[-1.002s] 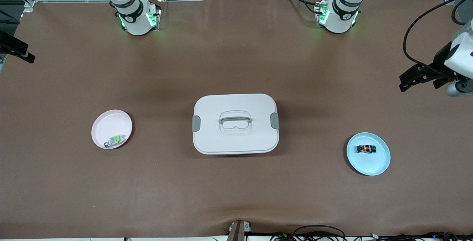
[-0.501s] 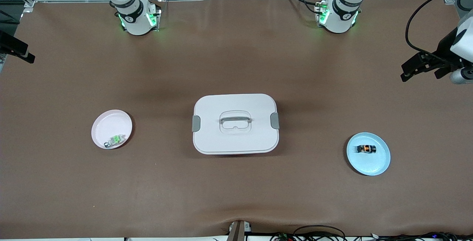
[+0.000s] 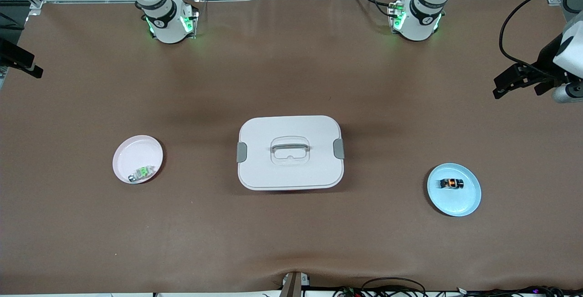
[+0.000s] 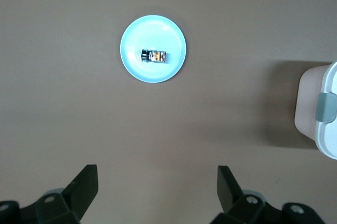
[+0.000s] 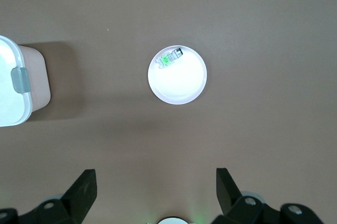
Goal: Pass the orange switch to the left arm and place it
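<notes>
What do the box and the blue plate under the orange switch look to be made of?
The box looks like matte white moulded plastic, going by its rounded corners, grey side clips and recessed handle. The blue plate shows an even pale colour and a soft sheen, so likely plastic or melamine; glazed ceramic can't be ruled out. The orange switch lies on it.

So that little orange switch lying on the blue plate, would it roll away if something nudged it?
Probably. The orange switch looks like a small cylinder lying on its side on the blue plate, so a nudge could roll it. The plate's raised rim might stop it. It looks stiff and light, though small for open fingers.
</notes>
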`<state>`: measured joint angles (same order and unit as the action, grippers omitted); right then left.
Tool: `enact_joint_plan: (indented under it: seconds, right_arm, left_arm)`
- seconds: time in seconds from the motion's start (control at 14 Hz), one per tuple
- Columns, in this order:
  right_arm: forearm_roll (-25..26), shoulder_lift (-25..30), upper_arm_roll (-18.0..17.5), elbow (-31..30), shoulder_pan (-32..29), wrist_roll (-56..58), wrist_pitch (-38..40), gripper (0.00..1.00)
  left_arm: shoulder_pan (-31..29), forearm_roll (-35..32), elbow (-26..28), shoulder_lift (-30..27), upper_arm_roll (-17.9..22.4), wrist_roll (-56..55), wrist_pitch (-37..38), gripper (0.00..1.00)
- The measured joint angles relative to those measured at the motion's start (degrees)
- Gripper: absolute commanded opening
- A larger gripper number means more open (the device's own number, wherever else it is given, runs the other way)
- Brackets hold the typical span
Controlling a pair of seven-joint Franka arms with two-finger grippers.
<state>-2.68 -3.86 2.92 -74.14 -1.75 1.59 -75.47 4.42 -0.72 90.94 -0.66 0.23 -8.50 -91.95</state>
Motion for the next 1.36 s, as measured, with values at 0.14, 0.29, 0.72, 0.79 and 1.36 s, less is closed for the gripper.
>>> enact_joint_plan:
  seconds: [0.14,0.29,0.72,0.79,1.36]
  right_arm:
    - [0.00,0.00,0.00,0.00,0.00,0.00,-0.05,1.00]
    - [0.00,0.00,0.01,0.00,0.00,0.00,-0.08,1.00]
    - [0.00,0.00,0.11,0.00,-0.12,0.00,-0.14,1.00]
    - [0.00,0.00,0.13,0.00,-0.12,0.00,-0.15,1.00]
    - [0.00,0.00,0.16,-0.01,-0.13,0.00,-0.20,1.00]
  left_arm:
    - [0.00,0.00,0.45,0.03,0.01,1.61,0.22,1.00]
    - [-0.01,0.00,0.50,0.04,0.04,2.82,0.30,1.00]
    - [-0.56,0.00,0.55,0.26,0.47,2.93,0.32,1.00]
    - [-0.57,0.00,0.55,0.30,0.48,2.93,0.31,1.00]
    - [-0.55,0.00,0.55,0.31,0.46,3.65,0.31,1.00]
